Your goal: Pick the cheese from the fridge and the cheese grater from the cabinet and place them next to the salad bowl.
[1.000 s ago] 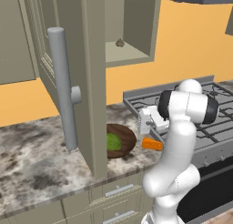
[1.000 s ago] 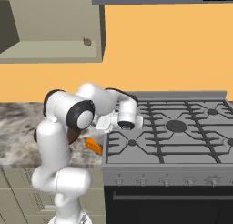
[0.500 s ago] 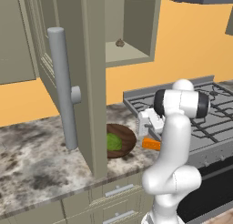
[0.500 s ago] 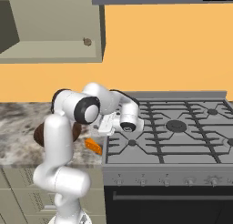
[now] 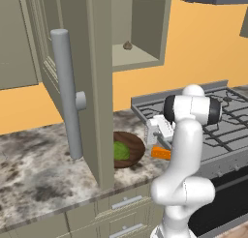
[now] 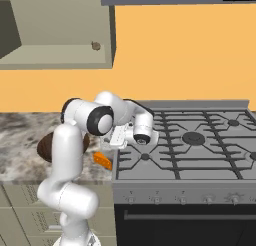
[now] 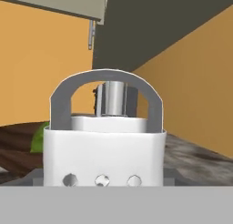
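Gripper (image 5: pixel 156 134) jaws spread wide around the cheese grater (image 5: pixel 153 131), which we read as held upright so it lands standing on the desk (image 5: pixel 43 169) between the salad bowl (image 5: pixel 127 149) and the stove (image 5: pixel 227 128), cheese (image 5: pixel 160 153) already just beside.

The white arm rose from its base, bent sharply at the dark elbow joint and folded back down, so the forearm reached low and forward from the shoulder. The wrist was turned so the hand lay roughly level, pointing left along the counter. The gripper (image 5: pixel 154 133) sat low in front of the arm, its fingers spread wide; whether the pads pressed on anything could not be made out
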